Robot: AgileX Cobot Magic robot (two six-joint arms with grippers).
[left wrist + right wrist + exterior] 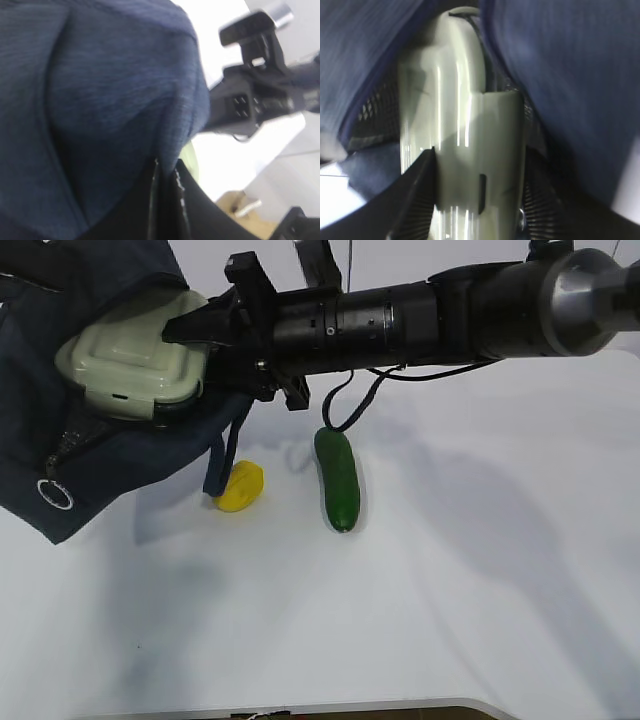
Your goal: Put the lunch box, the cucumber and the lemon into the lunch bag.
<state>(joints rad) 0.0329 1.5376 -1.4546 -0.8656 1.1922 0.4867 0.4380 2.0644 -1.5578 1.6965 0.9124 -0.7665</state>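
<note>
Box (135, 365): sage-green lid facing the exterior camera, clear base edge showing along its lower right. Held at the mouth of the bag (90, 460), partly inside, with navy fabric above, left and below it. In the right wrist view the box (465, 145) is seen edge-on between dark fabric on both sides, mesh visible beside it.

Right gripper (195, 328): black, reaching from the right across the middle of the exterior view, its jaws closed on the right side of the box. One dark finger (412, 200) lies against the box's left face in the wrist view (the other finger is not clear there).

Bag: dark navy, at the left of the exterior view, raised at its upper edge. A silver ring pull (55, 494) hangs at its lower left corner; a strap (225, 455) droops from its underside toward the lemon.

Left gripper (167, 205): only dark parts at the bottom of the left wrist view, pressed up against the bag's fabric (100, 100); whether it is clamped cannot be told.

Lemon (241, 486): yellow, on the white table (450, 590), just beside the strap's end, outside the bag.

Cucumber (337, 478): dark green, lying on the table right of the lemon, apart from it, under the right arm.
</note>
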